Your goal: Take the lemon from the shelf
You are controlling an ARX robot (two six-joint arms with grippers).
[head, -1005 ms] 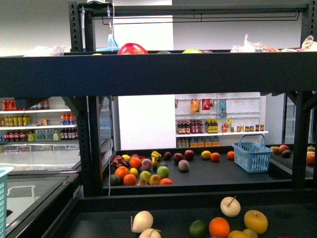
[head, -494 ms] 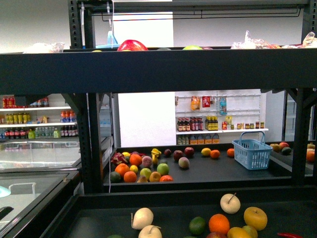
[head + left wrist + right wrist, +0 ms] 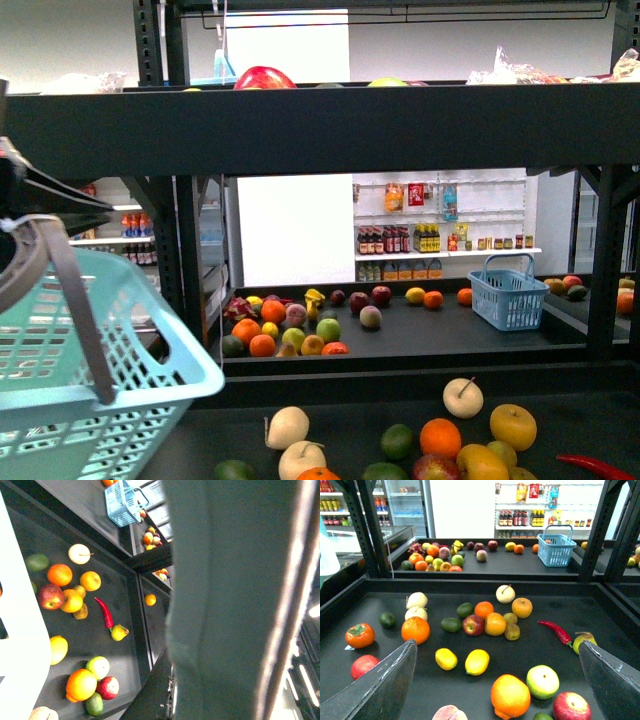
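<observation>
Two yellow lemons (image 3: 446, 658) (image 3: 477, 662) lie side by side on the dark lower tier of the black shelf (image 3: 485, 586), among other fruit. My right gripper (image 3: 497, 645) hangs open above that tier, its fingers (image 3: 380, 685) spread wide, and the lemons sit low between them, nearer one finger. In the left wrist view one lemon (image 3: 57, 649) shows on the tier. My left gripper (image 3: 22, 232) is shut on the handle of a teal basket (image 3: 90, 360) at the left of the front view. A blurred grey-green mass fills much of the right half of the left wrist view.
Near the lemons lie a large orange (image 3: 510, 696), a green apple (image 3: 542, 681), a red apple (image 3: 571, 706) and a red chili (image 3: 555, 631). A blue basket (image 3: 556, 549) and more fruit stand on the far tier. Black uprights (image 3: 370, 530) flank the opening.
The teal basket and my left gripper have risen into the front view at the left. The scene has shifted slightly upward in the picture, showing more fruit on the near tier.
</observation>
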